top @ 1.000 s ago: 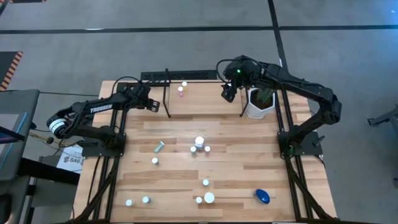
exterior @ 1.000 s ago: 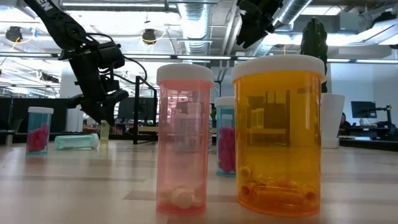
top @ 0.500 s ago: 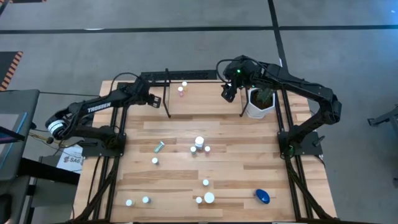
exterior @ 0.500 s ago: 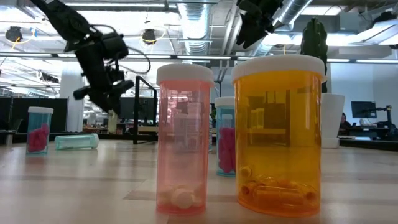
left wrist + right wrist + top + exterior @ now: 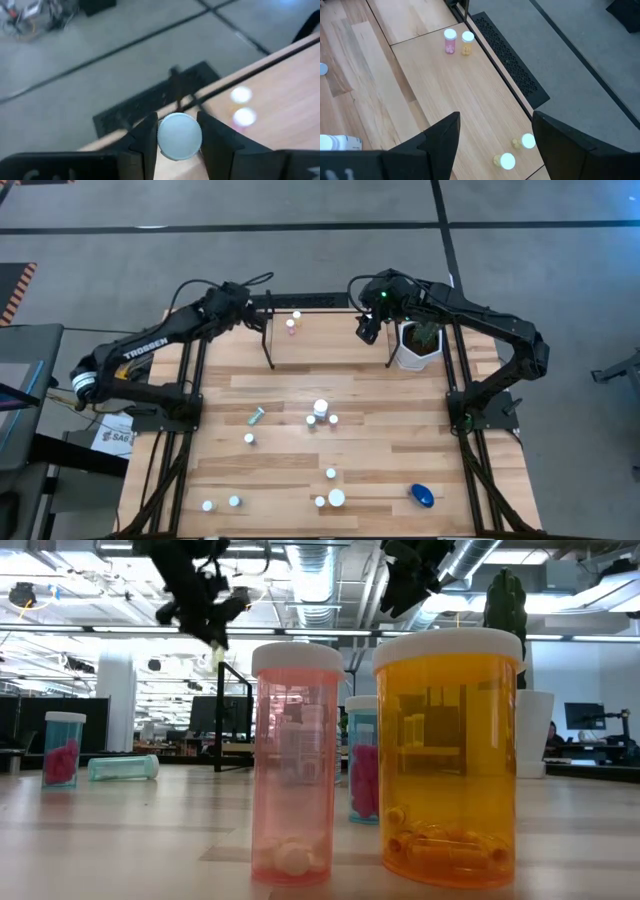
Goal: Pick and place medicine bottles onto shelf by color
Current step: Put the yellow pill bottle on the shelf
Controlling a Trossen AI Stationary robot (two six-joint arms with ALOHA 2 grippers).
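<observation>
Four bottles (image 5: 293, 321) stand on the shelf (image 5: 330, 340) at twelve o'clock; the left gripper (image 5: 177, 150) grasps a white-capped bottle (image 5: 179, 136) near eleven. The right gripper (image 5: 492, 137) hangs open. Roughly ten bottles remain on the table (image 5: 400, 430).

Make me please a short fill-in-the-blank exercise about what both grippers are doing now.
1. The left gripper is shut on a bottle with a ____ cap.
2. The right gripper hangs ____ above the shelf.
3. A pink bottle stands beside a ____ one on the shelf.

Missing words: white; open; yellow
</observation>
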